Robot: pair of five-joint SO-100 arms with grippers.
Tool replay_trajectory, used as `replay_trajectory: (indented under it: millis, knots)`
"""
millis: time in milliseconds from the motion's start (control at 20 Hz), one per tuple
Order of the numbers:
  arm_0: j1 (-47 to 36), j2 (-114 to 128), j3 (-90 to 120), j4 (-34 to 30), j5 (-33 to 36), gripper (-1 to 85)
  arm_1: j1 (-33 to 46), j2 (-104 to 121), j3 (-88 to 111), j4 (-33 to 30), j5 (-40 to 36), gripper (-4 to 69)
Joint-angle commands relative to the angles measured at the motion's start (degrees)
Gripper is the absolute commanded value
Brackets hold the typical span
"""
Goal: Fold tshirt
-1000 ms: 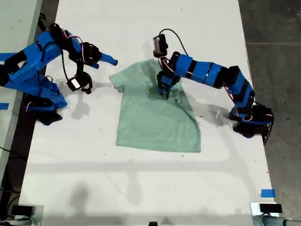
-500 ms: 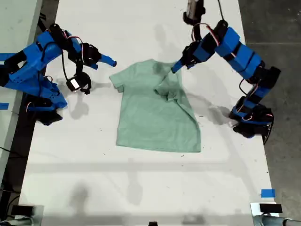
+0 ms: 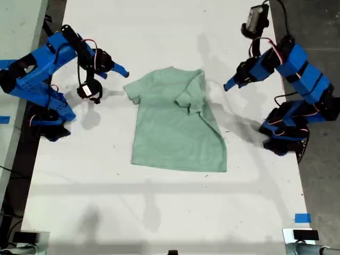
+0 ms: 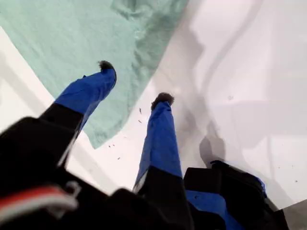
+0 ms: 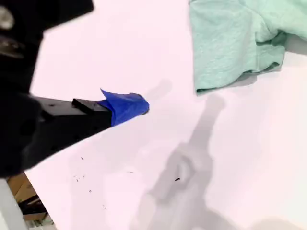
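Observation:
The pale mint-green tshirt (image 3: 172, 133) lies spread on the white table (image 3: 159, 212), with its sleeve on the exterior view's right folded in over the chest (image 3: 192, 97). My first gripper (image 3: 229, 85) hangs open and empty above the table, just off the shirt's edge on the exterior view's right. In the first wrist view the first gripper (image 4: 135, 82) shows two spread blue fingers over the tshirt (image 4: 72, 48) border. My second gripper (image 3: 121, 68) hovers near the outspread sleeve (image 3: 132, 91). Only one blue fingertip (image 5: 125, 105) shows, apart from the tshirt (image 5: 230, 43).
Both arm bases stand at the table's sides, one (image 3: 48, 114) at the exterior view's left and one (image 3: 284, 138) at its right. A blue tape mark (image 3: 302, 218) sits near the front corner on that view's right. Dark floor (image 3: 313, 32) borders the table there.
My first gripper let go of the folded-in sleeve, rose off the shirt and swung back to the exterior view's right. The second arm barely shifted.

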Motion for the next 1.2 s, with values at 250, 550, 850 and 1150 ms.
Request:
replay_trajectory:
  millis: [250,550,850,1150]
  knots:
    - [2.64,-23.55,-10.11,-8.96,0.44,35.0,-0.18,8.70,5.71,-2.99,1.85,18.1]
    - [2.46,-38.23,-17.67,-8.79,0.62,33.8,0.00,15.03,10.20,-2.99,2.11,17.4]
    - [1.23,-42.19,-21.27,-7.56,-0.35,5.1,0.44,21.62,15.91,-4.22,2.55,18.0]
    - [-2.64,-32.34,-21.53,-3.52,-1.05,0.1,-0.35,21.80,16.26,-4.39,2.81,18.0]
